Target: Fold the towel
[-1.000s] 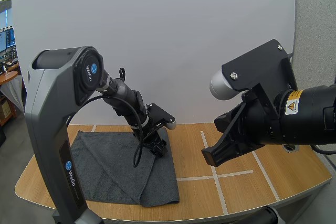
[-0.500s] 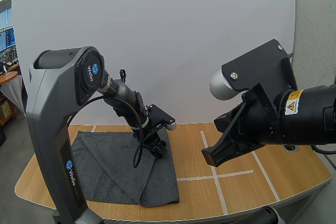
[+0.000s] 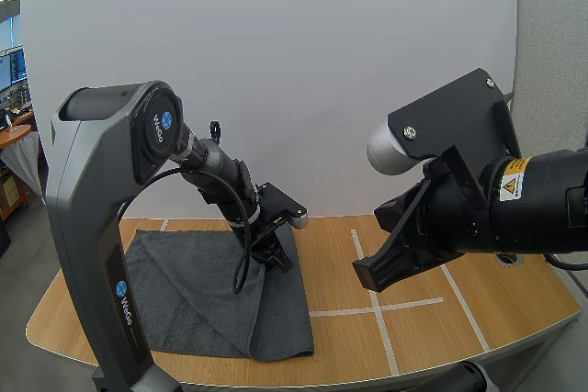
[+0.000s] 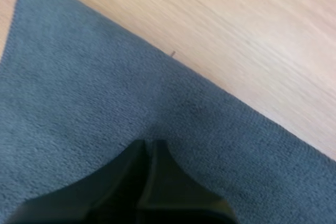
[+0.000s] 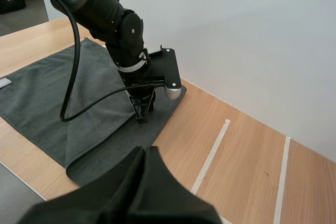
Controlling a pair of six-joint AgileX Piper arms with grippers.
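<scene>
**Towel on the left side of the table, both grippers closed**

Surface: a light wood table (image 3: 432, 328) with white tape lines (image 3: 377, 309) marking out boxes on its right part. A plain white panel (image 3: 276, 61) stands along the far edge.

The towel (image 3: 193, 291) is dark grey and lies flat on the left part of the table. Its right side is doubled over, with a diagonal fold line. Its near edge runs close to the table's front edge.

My left gripper (image 3: 278, 263) points down with its tips on the towel near the far right edge. In the left wrist view its fingers (image 4: 126, 182) lie together as one wedge, so it is closed. I can't tell if any cloth is nipped between them. Bare wood starts just past the towel's edge there.

My right gripper (image 5: 145, 151) is also closed, with nothing in it. It hangs above the taped area, well apart from the towel.

Open room: bare wood to the right of the towel, out to the table's right edge.
</scene>
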